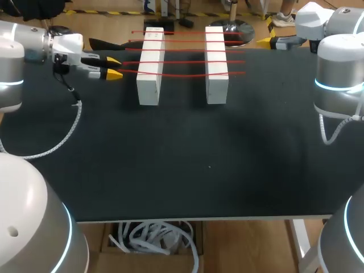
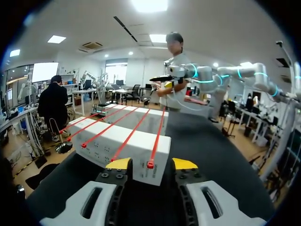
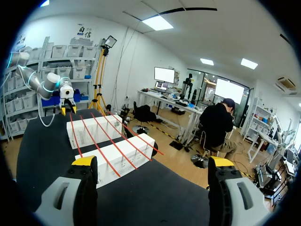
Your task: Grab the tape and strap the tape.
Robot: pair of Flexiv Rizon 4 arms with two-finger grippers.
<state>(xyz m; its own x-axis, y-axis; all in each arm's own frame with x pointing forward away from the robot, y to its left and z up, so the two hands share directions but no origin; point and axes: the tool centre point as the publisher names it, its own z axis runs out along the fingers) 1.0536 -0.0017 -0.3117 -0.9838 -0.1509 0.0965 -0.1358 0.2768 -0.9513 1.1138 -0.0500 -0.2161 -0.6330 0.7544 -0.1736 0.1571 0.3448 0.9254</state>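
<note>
Several red tapes (image 1: 182, 62) stretch across two white blocks, one on the left (image 1: 149, 79) and one on the right (image 1: 216, 82), at the table's far side. My left gripper (image 1: 114, 67) hovers just left of the left block, level with the tape ends. In the left wrist view its fingers stand apart on either side of one tape's end (image 2: 150, 164), in front of the near block (image 2: 127, 150), and neither fingertip touches it. My right gripper (image 1: 267, 31) hangs wide open beyond the right block; in the right wrist view (image 3: 153, 162) the blocks (image 3: 120, 157) and tapes (image 3: 106, 150) lie ahead.
A white coiled cable (image 1: 67, 133) from my left arm loops over the black table (image 1: 187, 170) at its left side. The blocks stand near the far edge, with open tabletop in front of them.
</note>
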